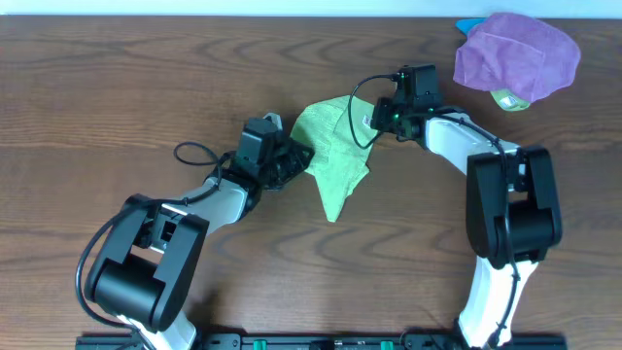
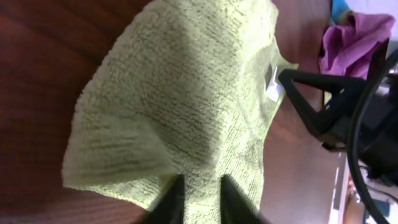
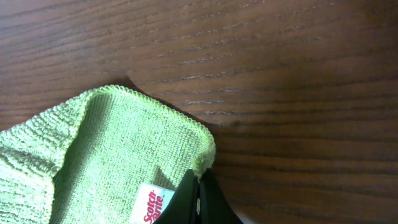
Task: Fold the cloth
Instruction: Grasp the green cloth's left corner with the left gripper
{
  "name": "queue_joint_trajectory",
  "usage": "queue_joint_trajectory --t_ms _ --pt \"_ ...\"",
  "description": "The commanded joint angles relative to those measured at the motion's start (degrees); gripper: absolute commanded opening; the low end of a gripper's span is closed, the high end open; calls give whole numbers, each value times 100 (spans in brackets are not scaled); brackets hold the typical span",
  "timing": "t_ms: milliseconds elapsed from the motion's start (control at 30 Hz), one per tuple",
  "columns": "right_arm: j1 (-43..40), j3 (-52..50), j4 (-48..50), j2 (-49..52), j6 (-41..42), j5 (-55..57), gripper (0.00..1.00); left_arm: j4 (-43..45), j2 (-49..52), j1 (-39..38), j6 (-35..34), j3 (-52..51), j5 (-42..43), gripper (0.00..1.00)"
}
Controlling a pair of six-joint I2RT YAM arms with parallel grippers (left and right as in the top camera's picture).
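Note:
A light green cloth [image 1: 332, 153] lies bunched and partly folded on the wooden table, tapering to a point toward the front. My left gripper [image 1: 296, 156] is at its left edge; in the left wrist view the fingers [image 2: 200, 190] are slightly apart, closing over the green cloth [image 2: 186, 93]. My right gripper [image 1: 381, 117] is at the cloth's right corner; in the right wrist view the fingers [image 3: 200, 182] are shut on the hemmed corner of the cloth [image 3: 112, 155], next to a white Scotch-Brite label [image 3: 152, 204].
A purple cloth [image 1: 515, 53] lies heaped at the back right over a green item [image 1: 509, 99] and a blue item [image 1: 469, 25]. It shows too in the left wrist view [image 2: 354, 40]. Bare wooden table [image 1: 117, 87] surrounds the green cloth.

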Motion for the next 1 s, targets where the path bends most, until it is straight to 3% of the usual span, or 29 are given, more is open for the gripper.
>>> queue_joint_trajectory --t_ms 0,167,300,500,967 --pt "-35 -17 -11 79 4 15 1 98 87 -7 35 79 -79 6" --pt "-35 -17 -48 79 4 17 1 629 87 50 -63 101 -76 6" --pt "-35 -17 -114 79 4 17 1 507 87 94 -24 120 125 9" --pt "-35 -17 -186 79 -20 17 1 284 85 168 -72 162 9 6" --pt "-35 -17 24 79 -280 20 1 291 85 1329 -59 702 -896 6"
